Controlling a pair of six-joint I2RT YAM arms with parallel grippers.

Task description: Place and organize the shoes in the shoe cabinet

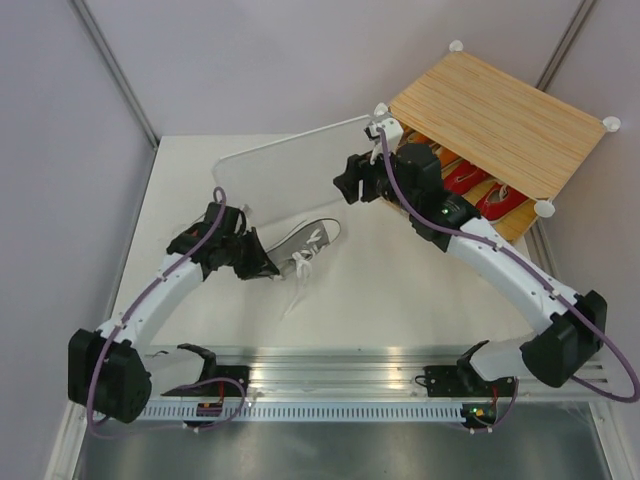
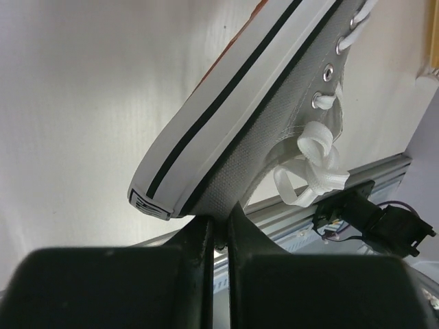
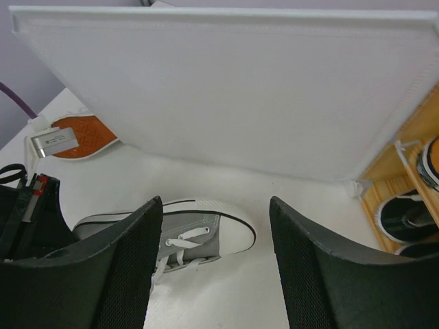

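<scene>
A grey shoe (image 1: pixel 308 243) with white laces is held up over the middle of the table, toe toward the shoe cabinet (image 1: pixel 500 115). My left gripper (image 1: pixel 264 263) is shut on the heel collar of this grey shoe (image 2: pixel 274 116), and its fingers (image 2: pixel 199 240) pinch the canvas. My right gripper (image 1: pixel 350 180) hangs open above the shoe's toe (image 3: pixel 230 229), in front of the swung-open frosted door (image 1: pixel 290 175), with nothing between its fingers (image 3: pixel 137 260). Red shoes (image 1: pixel 470 180) and black shoes (image 3: pixel 405 219) sit on the cabinet's inner shelf.
An orange-brown shoe sole (image 3: pixel 82 133) shows on the table by the door panel (image 3: pixel 240 89). The open door stands across the back of the table. A metal rail (image 1: pixel 340 375) runs along the near edge. Purple walls close in behind.
</scene>
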